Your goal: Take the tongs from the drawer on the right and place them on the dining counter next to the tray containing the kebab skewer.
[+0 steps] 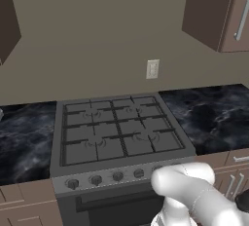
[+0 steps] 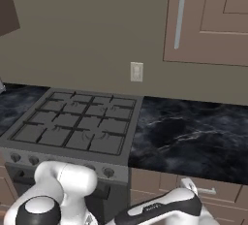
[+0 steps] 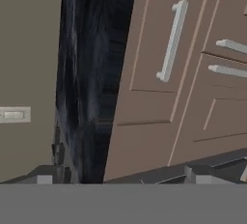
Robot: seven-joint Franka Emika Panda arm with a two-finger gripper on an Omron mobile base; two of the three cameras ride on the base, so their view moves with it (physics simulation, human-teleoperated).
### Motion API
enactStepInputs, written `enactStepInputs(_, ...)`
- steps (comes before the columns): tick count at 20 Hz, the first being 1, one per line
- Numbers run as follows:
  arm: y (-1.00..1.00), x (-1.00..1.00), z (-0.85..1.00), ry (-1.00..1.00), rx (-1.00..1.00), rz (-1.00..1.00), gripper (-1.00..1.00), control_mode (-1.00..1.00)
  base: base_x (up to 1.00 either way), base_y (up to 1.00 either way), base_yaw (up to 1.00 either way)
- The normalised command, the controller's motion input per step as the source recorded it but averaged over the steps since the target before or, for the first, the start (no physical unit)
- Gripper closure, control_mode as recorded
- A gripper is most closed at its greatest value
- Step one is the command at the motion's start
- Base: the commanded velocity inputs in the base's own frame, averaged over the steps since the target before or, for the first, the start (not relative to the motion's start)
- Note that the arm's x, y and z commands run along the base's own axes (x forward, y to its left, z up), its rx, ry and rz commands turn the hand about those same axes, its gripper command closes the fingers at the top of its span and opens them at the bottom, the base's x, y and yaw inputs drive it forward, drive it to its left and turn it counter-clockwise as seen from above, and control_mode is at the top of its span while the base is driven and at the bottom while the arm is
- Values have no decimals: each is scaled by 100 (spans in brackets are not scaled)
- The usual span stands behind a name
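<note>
The drawer (image 3: 149, 49), a light-brown front with a slim silver bar handle (image 3: 172, 42), is shut and fills the upper middle of the rolled hand view. It also sits under the black counter to the right of the stove (image 2: 220, 188). My gripper (image 3: 123, 177) faces this front from a short distance, open, its fingertips (image 3: 44, 176) far apart and nothing between them. My white arm (image 2: 160, 207) reaches low toward the drawer. The tongs are hidden. The dining counter, the tray and the kebab skewer are out of view.
A gas stove (image 1: 116, 130) with knobs along its front stands between two stretches of black marble counter (image 2: 193, 134). Lower cabinet doors with silver handles (image 3: 231, 47) lie beside the drawer. Wall cabinets (image 2: 208, 20) hang above, and an outlet (image 2: 136, 72) is on the wall.
</note>
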Motion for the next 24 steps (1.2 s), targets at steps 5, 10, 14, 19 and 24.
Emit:
enactStepInputs(5,-26,3,-36,-3,0,-3,-100,-100,0,0,0)
enactStepInputs(10,-24,11,-32,-1,1,-1,-100,-100,0,0,0)
enactStepInputs(14,-21,23,-20,0,2,0,-100,-100,0,0,0)
enactStepInputs(19,-19,29,-15,0,2,0,-100,-100,0,0,0)
enactStepInputs(24,-24,21,-31,-3,0,0,-100,-100,0,0,0)
